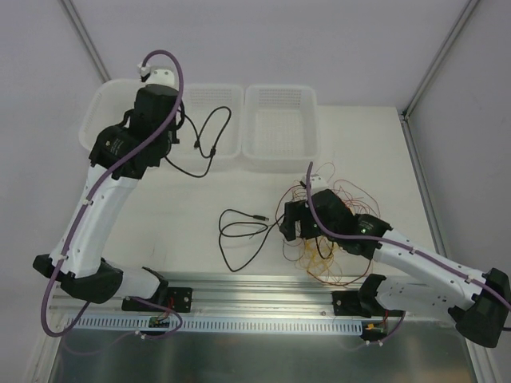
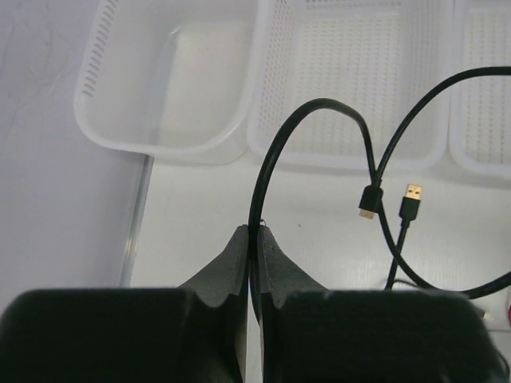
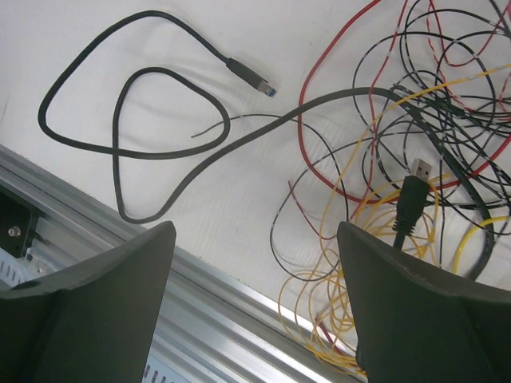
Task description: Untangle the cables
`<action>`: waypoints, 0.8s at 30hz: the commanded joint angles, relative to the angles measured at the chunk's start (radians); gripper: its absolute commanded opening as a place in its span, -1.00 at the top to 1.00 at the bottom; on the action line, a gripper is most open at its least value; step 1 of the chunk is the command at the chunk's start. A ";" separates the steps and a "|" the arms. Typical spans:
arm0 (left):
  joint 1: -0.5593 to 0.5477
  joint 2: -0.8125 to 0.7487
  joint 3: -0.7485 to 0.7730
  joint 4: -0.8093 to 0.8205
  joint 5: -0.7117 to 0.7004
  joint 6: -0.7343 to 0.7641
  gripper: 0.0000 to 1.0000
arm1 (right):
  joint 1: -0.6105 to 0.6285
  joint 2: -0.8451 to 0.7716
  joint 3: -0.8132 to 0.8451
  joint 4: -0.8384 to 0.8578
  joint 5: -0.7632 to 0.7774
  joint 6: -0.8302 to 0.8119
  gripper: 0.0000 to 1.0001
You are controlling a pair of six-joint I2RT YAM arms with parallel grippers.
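Meanwhile, we had both tools out.
Our left tool (image 2: 254,238) was closed tight on a black USB lead (image 2: 263,159); our right tool (image 3: 255,231) gaped empty, the cables (image 1: 323,263) just beneath it.

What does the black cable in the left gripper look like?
The black cable is thin, smooth and rubbery-looking. The left gripper is shut on it, pinching it between two dark fingers. From there it rises in a tall arch and curves down to a small black plug with a gold-coloured tip, in front of the white baskets. Another black strand crosses it just above that plug.
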 commanded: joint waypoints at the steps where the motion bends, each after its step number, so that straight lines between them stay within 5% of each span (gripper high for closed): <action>1: 0.135 0.006 0.065 0.109 0.088 -0.080 1.00 | -0.004 -0.073 0.024 -0.058 0.039 -0.039 -0.75; 14: 0.658 0.315 0.189 0.371 0.160 -0.284 1.00 | -0.004 -0.232 0.001 -0.156 0.056 -0.147 -0.99; 22: 0.776 0.523 0.198 0.394 0.194 -0.436 1.00 | -0.003 -0.283 -0.038 -0.161 0.021 -0.173 -0.99; 24: 0.784 0.570 0.200 0.396 0.213 -0.442 0.82 | -0.003 -0.274 -0.036 -0.174 0.030 -0.177 -0.99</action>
